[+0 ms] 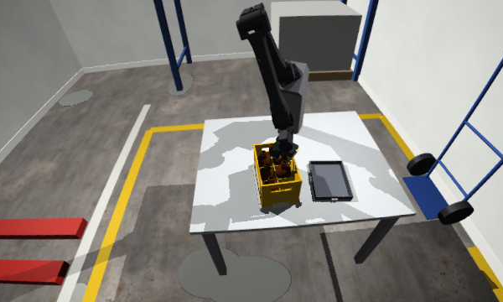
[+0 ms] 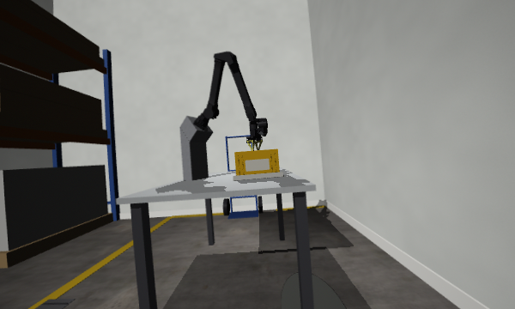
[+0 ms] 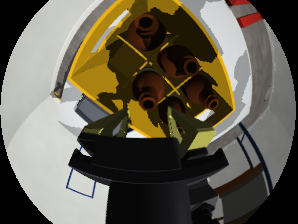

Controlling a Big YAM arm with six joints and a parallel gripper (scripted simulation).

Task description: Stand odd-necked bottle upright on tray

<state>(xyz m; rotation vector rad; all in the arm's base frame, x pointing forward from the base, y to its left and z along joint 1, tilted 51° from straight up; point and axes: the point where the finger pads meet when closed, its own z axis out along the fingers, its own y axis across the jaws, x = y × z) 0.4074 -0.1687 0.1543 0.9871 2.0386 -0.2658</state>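
The yellow crate (image 1: 281,199) (image 2: 257,154) (image 3: 89,77) stands on the table with five brown bottles upright in its cells. In the wrist view one bottle (image 3: 146,23) is at the top, one (image 3: 177,59) at centre right, one (image 3: 148,89) at the centre, one (image 3: 200,91) at the right, and one (image 3: 170,106) is partly hidden behind a finger. No odd neck can be told at this size. The black tray (image 1: 333,178) (image 3: 91,110) lies right of the crate in the top view, with nothing on it. My gripper (image 2: 254,148) (image 3: 148,109) is partly open, empty, above the crate's far part.
The white-grey table (image 1: 218,168) (image 2: 176,193) carries the crate and tray. The crate's yellow walls and dividers (image 3: 172,85) stand around the bottles. A blue hand truck (image 1: 427,197) stands on the floor beyond the table's right edge.
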